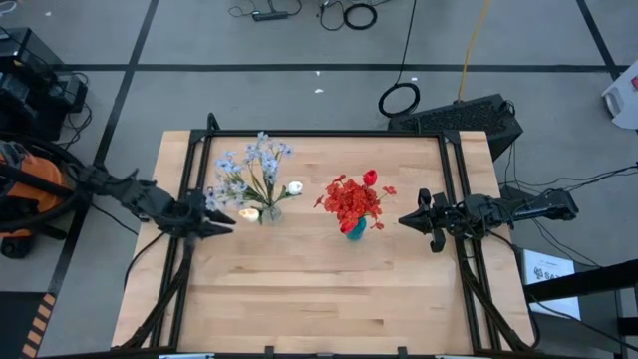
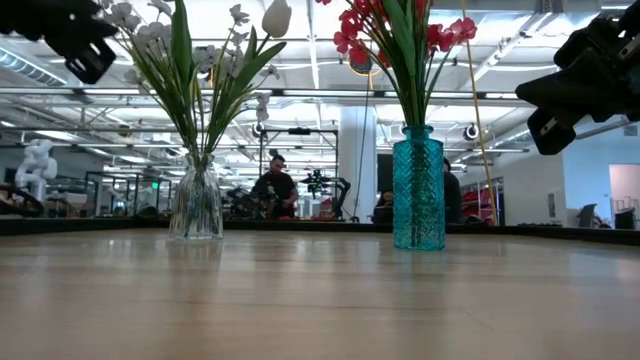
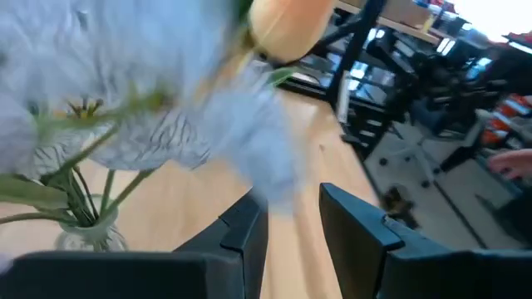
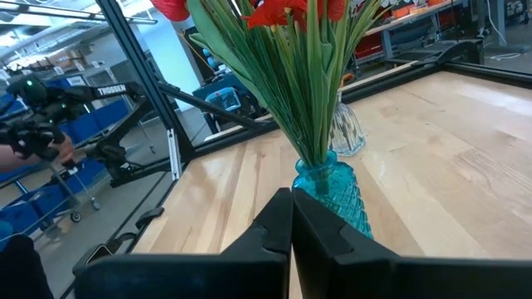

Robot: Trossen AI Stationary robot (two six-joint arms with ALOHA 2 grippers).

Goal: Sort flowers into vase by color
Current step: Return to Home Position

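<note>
While both arms hang out at the sides, all the flowers are sitting in two vases around the middle of the light wooden tabletop [image 1: 319, 289]. The clear glass vase [image 2: 197, 205] holds the pale blue-white sprays [image 1: 249, 165] plus a white bud [image 1: 295, 186] and a yellowish bud [image 1: 249, 213]. The teal vase [image 2: 418, 190] stands a bit apart from it, on the right arm's side, packed with the red flowers [image 1: 354, 199]. Both vases are upright. The left tool [image 1: 227, 225] is up off the surface just beside the clear vase, fingers parted and not clamped on anything. The right tool [image 1: 404, 219] is near the teal vase, also raised, with its fingers pressed together and nothing between them. The wood is pale planks and otherwise bare, with a black frame [image 1: 329, 134] running around the edges. Under it there's a grey floor [image 1: 299, 95] with dark tape lines, some coiled cables [image 1: 399, 99] and an orange machine [image 1: 25, 184] off by the left arm. Looking level across the top, the room behind is a big open workshop with rows of bright ceiling lights [image 2: 320, 60], and a person [image 2: 275, 188] in dark clothes is sitting way back between the two vases.
</note>
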